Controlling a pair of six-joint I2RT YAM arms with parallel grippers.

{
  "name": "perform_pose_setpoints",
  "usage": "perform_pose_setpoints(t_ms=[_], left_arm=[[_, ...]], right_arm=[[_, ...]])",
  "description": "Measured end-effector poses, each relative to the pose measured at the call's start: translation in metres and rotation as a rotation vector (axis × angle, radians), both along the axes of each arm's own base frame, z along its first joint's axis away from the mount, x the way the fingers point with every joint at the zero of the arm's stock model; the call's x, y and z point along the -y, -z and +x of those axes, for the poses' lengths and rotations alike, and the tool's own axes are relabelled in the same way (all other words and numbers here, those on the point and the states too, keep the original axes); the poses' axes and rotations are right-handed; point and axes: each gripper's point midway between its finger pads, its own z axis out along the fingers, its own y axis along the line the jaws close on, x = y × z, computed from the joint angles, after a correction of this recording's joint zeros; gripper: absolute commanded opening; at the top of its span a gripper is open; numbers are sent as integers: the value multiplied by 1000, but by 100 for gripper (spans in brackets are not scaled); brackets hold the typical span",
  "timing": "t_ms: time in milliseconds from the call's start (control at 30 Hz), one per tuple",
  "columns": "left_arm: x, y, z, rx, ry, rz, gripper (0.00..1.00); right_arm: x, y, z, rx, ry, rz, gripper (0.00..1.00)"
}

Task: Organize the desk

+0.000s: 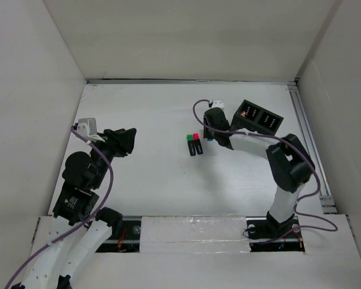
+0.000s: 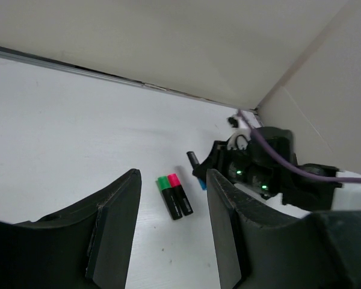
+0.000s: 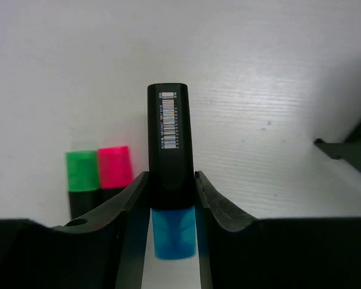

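Right tool [image 3: 171,176]: its 2 jaws sit snug against both sides of a black highlighter with a blue cap [image 3: 168,132], so I'd call that a grip. It's got the barrel near the capped end, so the blue cap sits back between the fingers and the barcode end sticks out ahead. That looks like a sensible hold to me, since the flat sides give the pads something square to press on. I can't tell if the pen is off the surface yet.

Just to the side of it, the green highlighter [image 3: 82,171] and the pink highlighter [image 3: 115,167] lie flat, touching each other and lined up the same way as the blue one. My guess is they're next in the queue.

The small black box [image 1: 259,117] with 2 compartments sits near the right tool, toward the back right, so it's probably the drop-off spot and only a short carry away.

The left tool [image 1: 131,139] is partly open with nothing in it, well apart from the pens on the left side. It seems parked out of the way.

The worktop [image 1: 150,108] is the white surface under all of this, boxed in by white wall panels.
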Motion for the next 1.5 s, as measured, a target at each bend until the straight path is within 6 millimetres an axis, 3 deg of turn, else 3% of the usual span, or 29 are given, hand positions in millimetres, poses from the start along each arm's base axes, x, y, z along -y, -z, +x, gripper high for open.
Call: perform_pose_setpoints(t_ms=[100, 200, 300, 367, 433, 500, 700, 1133, 1200, 1267, 1500], left_arm=[[0, 0, 0, 0, 1, 0, 44], [0, -1, -1, 2, 2, -1, 44], [-1, -3, -3, 12, 4, -5, 44], [-1, -5, -5, 21, 6, -9, 44], [-1, -6, -6, 25, 11, -10, 44], [0, -6, -7, 24, 17, -10, 44], [2, -6, -7, 25, 27, -9, 44], [3, -6, -8, 25, 31, -9, 44], [3, -6, -8, 25, 31, -9, 44], [3, -6, -8, 25, 31, -9, 44], [3, -6, -8, 25, 31, -9, 44]], right_arm=[[10, -60, -7, 108, 21, 69, 16], [37, -146, -4, 296, 91, 178, 16], [102, -206, -4, 468, 247, 237, 15], [149, -217, -5, 522, 362, 232, 15], [189, -210, -5, 526, 465, 206, 15], [213, -192, -6, 496, 526, 179, 15], [246, -154, -3, 413, 615, 134, 18], [257, -116, 3, 332, 667, 104, 29], [257, -114, 3, 326, 669, 106, 43], [255, -113, 3, 325, 672, 109, 50], [251, -113, 2, 322, 665, 104, 51]])
